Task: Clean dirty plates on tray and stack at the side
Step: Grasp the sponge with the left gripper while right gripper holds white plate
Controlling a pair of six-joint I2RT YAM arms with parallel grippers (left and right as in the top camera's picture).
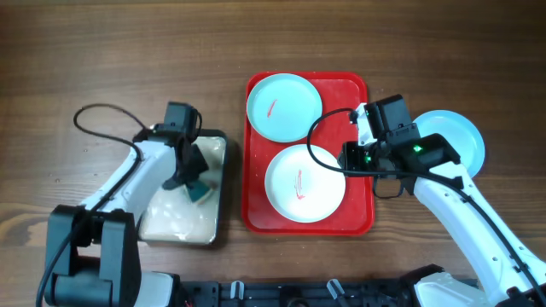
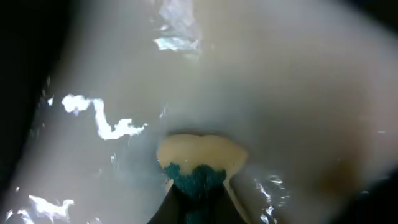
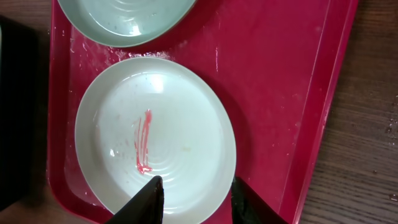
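Plates, left to right. First the far left: the cream tray [image 1: 179, 223] with my left gripper [image 1: 192, 175] down in it. Its jaws are pinched on the sponge [image 2: 198, 165], blue side towards the fingers and pale side out against the wet tray floor.

Next is the red tray [image 1: 358, 94], long axis 12 to 6 in the overhead. A pale blue plate [image 1: 284, 107] sits at its 12 o'clock end and the white plate [image 1: 304, 183] at its 6 o'clock end. Both are flat, face up and just beside each other. They're round, so no long axis. Each has a red smear, the white one's running about 12 to 6 and the blue one's tilted 1 to 7.

My right gripper [image 3: 199, 202] hangs over the white plate's 3 o'clock rim. Its jaws are well apart and hold nothing; I can't tell if they touch the rim.

Furthest right, at 3 o'clock off the tray, a second pale blue plate [image 1: 456, 141] lies on the table, half hidden by the arm. No smear shows on it.

My read of the step: one plate is done and the white one is next. The next move calls for lifting the sponge across to the smear while the right steadies the rim, with light pressure so the plate doesn't skid on the wet tray.
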